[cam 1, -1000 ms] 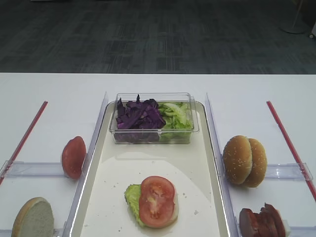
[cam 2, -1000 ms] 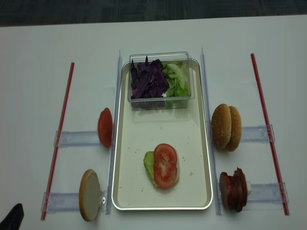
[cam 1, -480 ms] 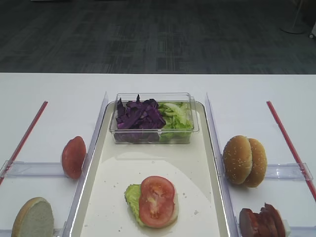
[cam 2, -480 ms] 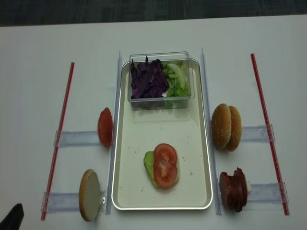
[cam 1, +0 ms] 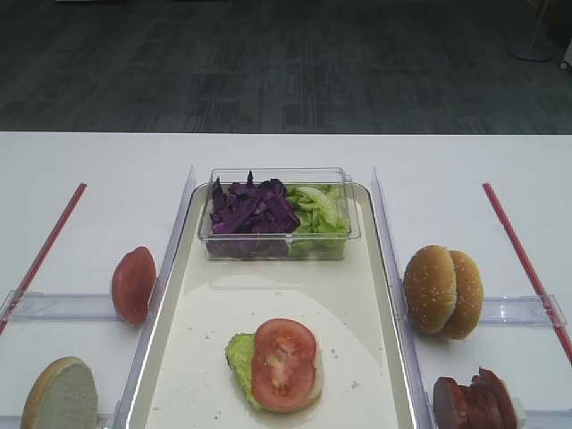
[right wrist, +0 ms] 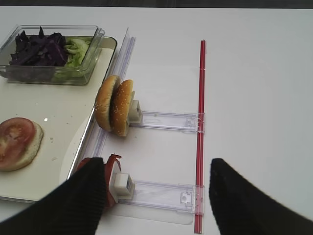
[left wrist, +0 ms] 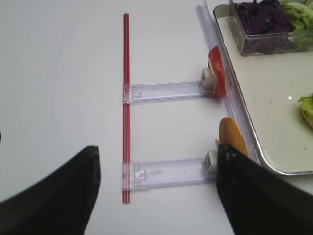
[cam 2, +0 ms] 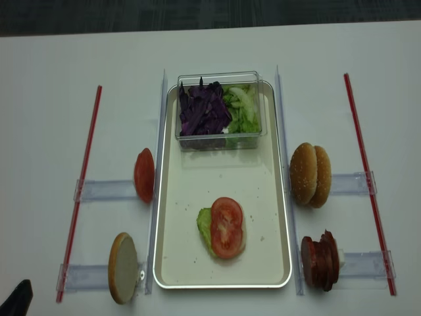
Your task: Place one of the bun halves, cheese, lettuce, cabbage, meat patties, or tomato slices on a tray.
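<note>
Nothing on the tabletop (cam 2: 46,131) has shifted since the earlier frames; the food stands where it stood.

Arm pose: the left claw (left wrist: 156,196) hangs above the near left of the tabletop with its two dark fingers (left wrist: 63,196) spread wide and nothing between them. In the overhead view only a dark tip shows at the lower left corner. The right claw (right wrist: 156,198) hangs over the near right, its jaws likewise released and empty.

Containers: the tray (cam 2: 270,197), a cream-white rectangle with rounded corners and a glossy raised rim, lies at centre. At its far end sits a clear plastic box (cam 2: 219,141) with shredded purple cabbage (cam 2: 204,110) on the left and ruffled pale green lettuce (cam 2: 242,108) on the right. Near the tray's front a tomato slice (cam 2: 226,226), flat and round with paler seed pockets, lies on a green leaf (cam 2: 204,224) and a pale layer beneath.

Off the tray: two sesame-crusted bun halves (cam 2: 310,174) stand on edge in a clear rack on the right, with dark reddish meat patties (cam 2: 320,260) on edge nearer the front. On the left stand a smooth red tomato end piece (cam 2: 144,175) and a single bun half (cam 2: 123,267). A red strip (cam 2: 79,194) lies along each outer side.
</note>
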`<state>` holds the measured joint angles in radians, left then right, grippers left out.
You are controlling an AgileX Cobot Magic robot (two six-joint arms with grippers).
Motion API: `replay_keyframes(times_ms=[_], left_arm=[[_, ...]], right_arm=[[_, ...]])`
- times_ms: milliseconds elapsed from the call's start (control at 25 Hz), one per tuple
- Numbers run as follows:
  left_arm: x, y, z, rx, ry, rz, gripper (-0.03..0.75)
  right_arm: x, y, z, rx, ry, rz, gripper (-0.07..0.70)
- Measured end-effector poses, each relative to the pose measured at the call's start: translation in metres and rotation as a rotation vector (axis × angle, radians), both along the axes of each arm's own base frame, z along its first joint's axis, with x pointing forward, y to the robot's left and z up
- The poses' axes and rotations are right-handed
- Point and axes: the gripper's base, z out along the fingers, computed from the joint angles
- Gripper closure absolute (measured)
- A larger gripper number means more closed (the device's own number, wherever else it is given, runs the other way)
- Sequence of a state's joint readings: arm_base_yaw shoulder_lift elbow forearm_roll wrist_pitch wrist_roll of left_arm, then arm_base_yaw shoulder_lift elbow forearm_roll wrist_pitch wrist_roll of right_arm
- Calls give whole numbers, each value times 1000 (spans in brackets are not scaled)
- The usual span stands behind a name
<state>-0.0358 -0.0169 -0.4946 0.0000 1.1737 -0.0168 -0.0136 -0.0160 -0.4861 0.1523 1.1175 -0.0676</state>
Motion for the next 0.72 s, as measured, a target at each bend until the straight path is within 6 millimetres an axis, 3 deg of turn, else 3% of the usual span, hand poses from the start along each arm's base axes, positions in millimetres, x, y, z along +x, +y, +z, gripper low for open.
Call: replay_keyframes(times_ms=[720], left_arm=[[0, 0, 0, 0, 0, 0, 240]], right_arm=[[0, 0, 0, 0, 0, 0, 148]])
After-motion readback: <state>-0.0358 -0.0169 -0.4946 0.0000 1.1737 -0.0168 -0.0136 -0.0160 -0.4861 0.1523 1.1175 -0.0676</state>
